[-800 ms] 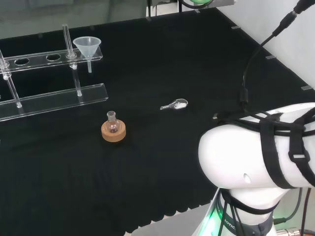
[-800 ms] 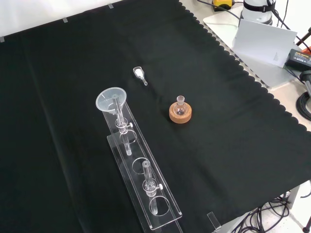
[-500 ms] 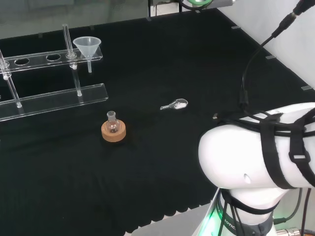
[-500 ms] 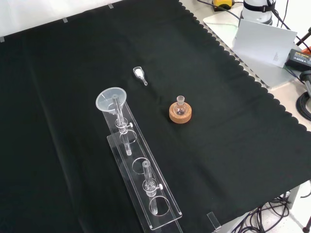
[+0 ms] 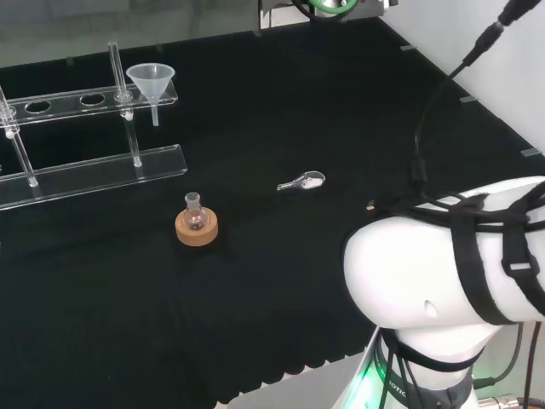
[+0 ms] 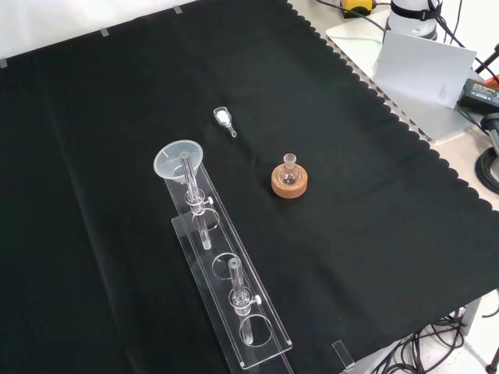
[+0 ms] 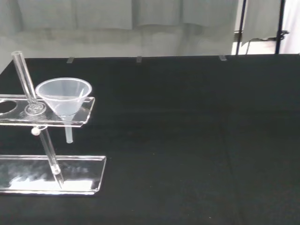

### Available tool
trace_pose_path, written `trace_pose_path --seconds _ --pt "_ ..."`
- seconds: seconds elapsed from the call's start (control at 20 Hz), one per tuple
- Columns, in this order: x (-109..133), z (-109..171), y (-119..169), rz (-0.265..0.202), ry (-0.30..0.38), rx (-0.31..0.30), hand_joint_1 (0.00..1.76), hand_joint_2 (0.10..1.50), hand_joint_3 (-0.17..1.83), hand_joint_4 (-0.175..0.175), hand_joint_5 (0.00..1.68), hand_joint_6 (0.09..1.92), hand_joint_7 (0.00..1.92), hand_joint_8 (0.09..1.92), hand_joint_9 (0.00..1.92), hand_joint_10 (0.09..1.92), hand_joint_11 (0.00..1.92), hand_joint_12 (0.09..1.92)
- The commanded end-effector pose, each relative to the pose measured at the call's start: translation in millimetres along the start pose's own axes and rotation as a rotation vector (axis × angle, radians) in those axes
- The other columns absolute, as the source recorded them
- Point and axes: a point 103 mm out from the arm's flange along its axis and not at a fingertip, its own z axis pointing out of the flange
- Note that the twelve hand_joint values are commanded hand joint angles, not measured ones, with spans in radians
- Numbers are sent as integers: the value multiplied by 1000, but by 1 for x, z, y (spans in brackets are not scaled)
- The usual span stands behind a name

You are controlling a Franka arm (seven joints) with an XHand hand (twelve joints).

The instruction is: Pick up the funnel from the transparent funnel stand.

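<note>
Funnel (image 5: 152, 83) is seen seated in the end hole of the transparent funnel stand (image 5: 94, 166), at about 10 o'clock in the head view, its cone above the upper shelf and its stem hanging down through it. In the front view the funnel (image 6: 178, 161) is found at the stand's (image 6: 234, 296) far end, left of centre, with the stand stretched away toward 5 o'clock. In the wrist view the funnel (image 7: 63, 98) is shown upright in the shelf's last hole, beside a clear upright rod (image 7: 26, 84).

A small round flask (image 5: 195, 217) is held upright in a cork ring (image 5: 197, 228) on the black cloth of the desk (image 5: 281, 102), near the head view's centre and apart from the stand. A small clear scoop (image 5: 302, 181) with a little white material in it is laid on the cloth toward 3 o'clock from the flask.

The state of the fingers cannot be told.
</note>
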Motion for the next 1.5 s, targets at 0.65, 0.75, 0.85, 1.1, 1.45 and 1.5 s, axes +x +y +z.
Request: trace_pose_path --seconds 0.65,0.75,0.85,1.1,1.45,1.5 --pt "45 40 63 -116 20 61 179 691 62 62 0 87 0 87 0 87 0 87" --pt "50 45 70 -121 27 66 180 688 60 62 0 87 0 87 0 87 0 87" --pt "57 50 77 -125 38 68 183 686 58 61 0 87 0 87 0 87 0 87" --pt "76 64 96 -171 36 72 241 661 43 72 0 87 0 87 0 87 0 87" --pt "93 77 113 -225 49 91 280 640 29 69 0 87 0 87 0 87 0 87" --pt "96 77 114 -242 36 96 285 640 29 66 0 87 0 87 0 87 0 87"
